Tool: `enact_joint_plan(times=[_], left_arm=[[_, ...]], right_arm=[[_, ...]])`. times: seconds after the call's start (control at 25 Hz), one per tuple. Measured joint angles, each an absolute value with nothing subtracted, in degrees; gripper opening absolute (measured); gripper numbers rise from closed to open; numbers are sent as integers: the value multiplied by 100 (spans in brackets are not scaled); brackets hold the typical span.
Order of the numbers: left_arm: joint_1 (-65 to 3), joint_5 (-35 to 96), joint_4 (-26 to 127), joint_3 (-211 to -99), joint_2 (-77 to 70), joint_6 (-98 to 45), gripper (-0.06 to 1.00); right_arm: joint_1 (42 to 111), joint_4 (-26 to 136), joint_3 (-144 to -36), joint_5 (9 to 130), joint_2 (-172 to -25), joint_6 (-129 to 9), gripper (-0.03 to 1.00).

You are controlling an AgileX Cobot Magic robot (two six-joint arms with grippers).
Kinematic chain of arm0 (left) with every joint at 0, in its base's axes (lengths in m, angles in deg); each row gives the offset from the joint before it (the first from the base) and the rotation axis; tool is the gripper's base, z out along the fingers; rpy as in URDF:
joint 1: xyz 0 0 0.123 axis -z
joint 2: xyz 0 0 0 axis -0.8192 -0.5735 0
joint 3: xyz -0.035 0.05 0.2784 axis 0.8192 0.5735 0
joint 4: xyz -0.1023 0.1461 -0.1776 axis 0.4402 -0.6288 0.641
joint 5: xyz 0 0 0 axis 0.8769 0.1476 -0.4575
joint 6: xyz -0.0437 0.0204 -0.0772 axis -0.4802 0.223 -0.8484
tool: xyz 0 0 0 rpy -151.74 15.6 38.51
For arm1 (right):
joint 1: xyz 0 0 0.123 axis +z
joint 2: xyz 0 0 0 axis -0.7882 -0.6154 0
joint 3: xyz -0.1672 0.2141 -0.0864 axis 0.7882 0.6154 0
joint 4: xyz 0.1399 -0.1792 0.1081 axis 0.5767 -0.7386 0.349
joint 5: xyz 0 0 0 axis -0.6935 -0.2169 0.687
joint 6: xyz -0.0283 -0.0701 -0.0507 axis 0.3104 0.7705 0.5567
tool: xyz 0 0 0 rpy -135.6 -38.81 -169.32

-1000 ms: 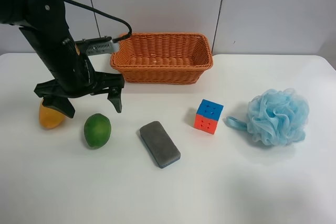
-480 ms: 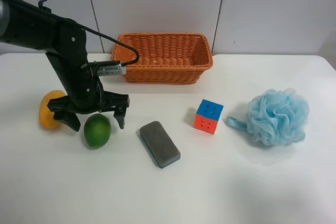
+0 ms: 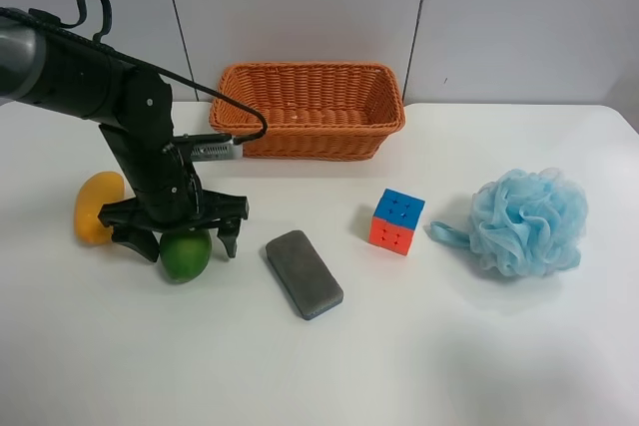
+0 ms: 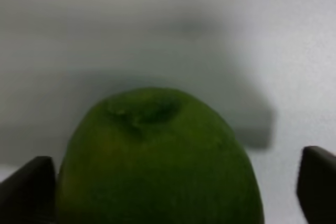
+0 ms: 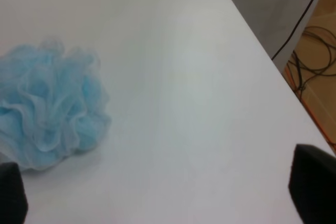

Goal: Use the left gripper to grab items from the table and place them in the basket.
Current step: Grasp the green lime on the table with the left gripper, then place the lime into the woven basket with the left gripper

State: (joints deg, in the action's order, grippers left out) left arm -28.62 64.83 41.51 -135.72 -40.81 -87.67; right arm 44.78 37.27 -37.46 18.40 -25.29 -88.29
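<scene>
My left gripper (image 3: 186, 240) is open and low over the round green fruit (image 3: 186, 254), one finger on each side of it. In the left wrist view the green fruit (image 4: 157, 161) fills the space between the two black fingertips (image 4: 26, 187), with a gap on the other side. The yellow-orange mango (image 3: 95, 207) lies just beside it. The dark grey block (image 3: 304, 272), the blue-and-orange cube (image 3: 396, 220) and the light blue pouf (image 3: 526, 221) lie on the white table (image 3: 419, 346). The wicker basket (image 3: 310, 139) stands behind. My right gripper (image 5: 157, 192) is open near the pouf (image 5: 47, 111).
The table's edge (image 5: 273, 66) runs close to my right gripper, with cables on the floor (image 5: 315, 45) beyond it. A grey panelled wall (image 3: 499, 17) stands behind the basket.
My left gripper has moved straight down, from above the green fruit to straddling it. Its jaws stay open. Nothing else has moved.
</scene>
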Motion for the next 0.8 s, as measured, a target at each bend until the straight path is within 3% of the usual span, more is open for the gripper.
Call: enact_joint_plan(times=[0.12, 0.16, 0.52, 0.8], left_arm=[[-2862, 6477, 4151, -13572, -4081, -8767, 63], [-2862, 6477, 4151, -13572, -4081, -8761, 61], [-2862, 6622, 4151, -13665, -4081, -8761, 61], [-2862, 7409, 4129, -14576, -3697, -8755, 61]], right_arm=[[4478, 3727, -3746, 1840, -2529, -8829, 99], [4478, 3727, -3746, 1840, -2529, -8829, 99], [4478, 3727, -3746, 1840, -2529, -8829, 99], [4478, 3727, -3746, 1840, -2529, -8829, 99]])
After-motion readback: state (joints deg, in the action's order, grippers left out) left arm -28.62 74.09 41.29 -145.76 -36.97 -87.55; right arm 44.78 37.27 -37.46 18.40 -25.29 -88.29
